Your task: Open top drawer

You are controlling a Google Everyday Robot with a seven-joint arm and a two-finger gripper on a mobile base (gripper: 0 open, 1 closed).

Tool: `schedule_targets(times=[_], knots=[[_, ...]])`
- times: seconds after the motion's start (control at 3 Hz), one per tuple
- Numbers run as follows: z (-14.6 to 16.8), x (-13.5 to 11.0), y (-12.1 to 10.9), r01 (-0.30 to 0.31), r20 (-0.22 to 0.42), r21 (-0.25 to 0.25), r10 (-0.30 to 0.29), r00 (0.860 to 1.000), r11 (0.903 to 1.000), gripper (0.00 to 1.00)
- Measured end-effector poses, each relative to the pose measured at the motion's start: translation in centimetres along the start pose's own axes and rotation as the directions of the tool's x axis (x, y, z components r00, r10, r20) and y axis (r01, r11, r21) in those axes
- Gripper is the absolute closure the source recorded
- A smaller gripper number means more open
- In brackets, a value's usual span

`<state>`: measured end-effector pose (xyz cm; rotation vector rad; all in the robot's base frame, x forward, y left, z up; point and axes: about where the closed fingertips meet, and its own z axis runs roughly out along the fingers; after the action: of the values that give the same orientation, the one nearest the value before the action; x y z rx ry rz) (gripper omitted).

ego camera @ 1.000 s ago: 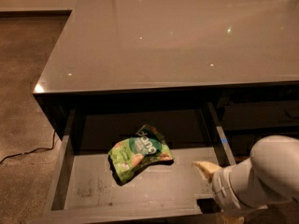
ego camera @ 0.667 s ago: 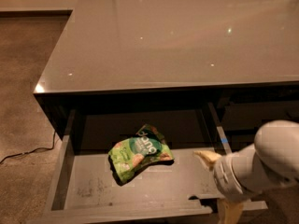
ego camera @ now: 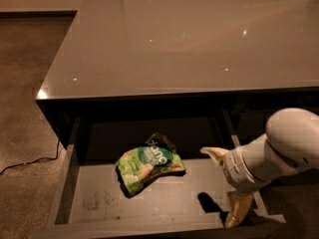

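**Speaker 1:** Where is the top drawer found?

**Speaker 2:** The top drawer point(ego camera: 99, 203) is seen drawn well out toward the viewer from beneath the glossy grey top of the table point(ego camera: 199, 44). Its lighter, scuffed floor is exposed. A crumpled green snack bag point(ego camera: 148, 166) is laid on that floor, near the middle.

**Speaker 1:** And where is the tool placed relative to it?

**Speaker 2:** The tool point(ego camera: 218, 188) is held at the drawer's front right corner, carried on a rounded white arm point(ego camera: 279, 148) that enters from the right edge. Its two pale fingers are spread apart, and nothing is gripped between them. One finger point(ego camera: 214, 154) is poised over the drawer floor just right of the bag, apart from it. The other is lowered beside the drawer's front rim.

**Speaker 1:** What else is shown?

**Speaker 2:** A dark cable point(ego camera: 30, 162) is seen on the brown carpet point(ego camera: 25, 83) to the left.
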<state>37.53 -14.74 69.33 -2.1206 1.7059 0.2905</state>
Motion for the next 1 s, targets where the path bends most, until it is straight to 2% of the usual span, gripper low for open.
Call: schedule_targets(times=[0.33,1.0], knots=[[2.1,-0.8,-2.2,0.02,0.048,-0.038,-0.018,0.999,0.9991,0.05],[6.0,-1.7,-3.7,0.038,0.065,-0.116,-0.031,0.997,0.9925,0.52]])
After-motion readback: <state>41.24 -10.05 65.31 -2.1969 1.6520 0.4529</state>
